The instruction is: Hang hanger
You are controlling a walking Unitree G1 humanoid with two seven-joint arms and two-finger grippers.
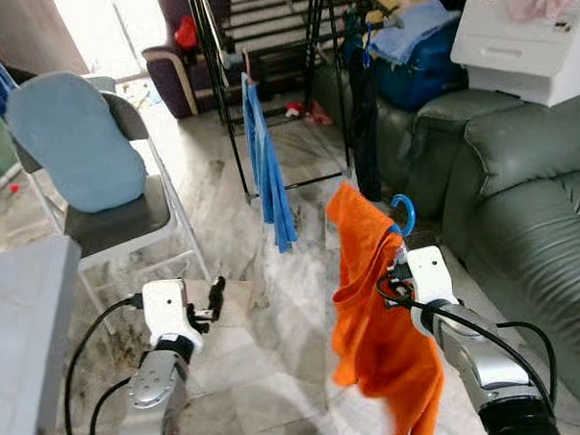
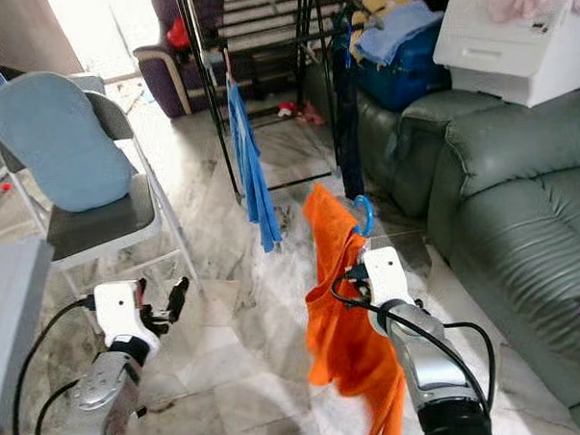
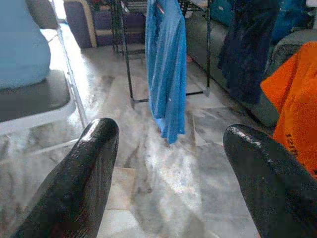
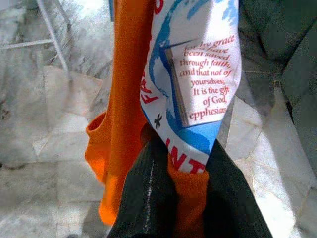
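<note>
From the left eye view we see our right gripper [image 1: 400,261] holding up an orange T-shirt [image 1: 376,320] on a blue hanger [image 1: 403,213], whose hook curls just above the shirt's shoulder; the hanger's body is hidden inside the cloth. The shirt hangs over the marble floor [image 1: 277,363], near the green leather sofa [image 1: 521,207]. Our left gripper [image 1: 214,296] is held low over the floor, beside the folding chair [image 1: 126,220] with a light blue cushion [image 1: 75,140] leaning on its back. Ahead stands a black drying rack [image 1: 263,45] with a blue garment [image 1: 267,170] and a dark one hanging from it. A white printer [image 1: 523,44] sits on the sofa's arm, cut off by the frame edge.

The right eye view shows the same scene; a blue bag [image 2: 409,68] behind the sofa carries a pile of folded clothes on top.

In the left wrist view our two fingers [image 3: 74,188] stand wide apart with nothing between them.

In the right wrist view our fingers [image 4: 148,198] are clamped together on the orange shirt just under its white and blue printed panel; we cannot make out the hanger here.
</note>
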